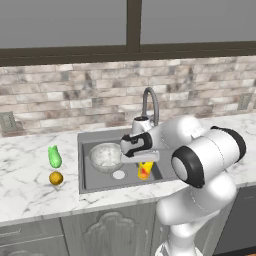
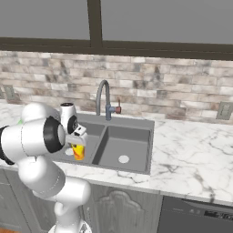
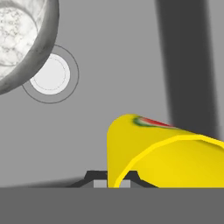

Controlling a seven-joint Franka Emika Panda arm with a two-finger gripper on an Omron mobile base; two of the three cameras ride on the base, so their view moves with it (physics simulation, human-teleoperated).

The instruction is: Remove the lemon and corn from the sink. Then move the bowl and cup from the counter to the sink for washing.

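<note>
Grey sink (image 1: 90,186) basin lies below claw (image 1: 145,161); claw clamped on cup (image 1: 144,171), hanging over floor; bowl (image 1: 106,156) beside claw, near drain (image 3: 50,74).

From the hand view I can read how the tool's jaws stand: closed on the wall of the cup (image 3: 170,153), which runs off the right edge. The bowl (image 3: 22,39) is cut by the top and left edges. In the left base view, my arm hides part of the sink (image 1: 95,186).
</note>
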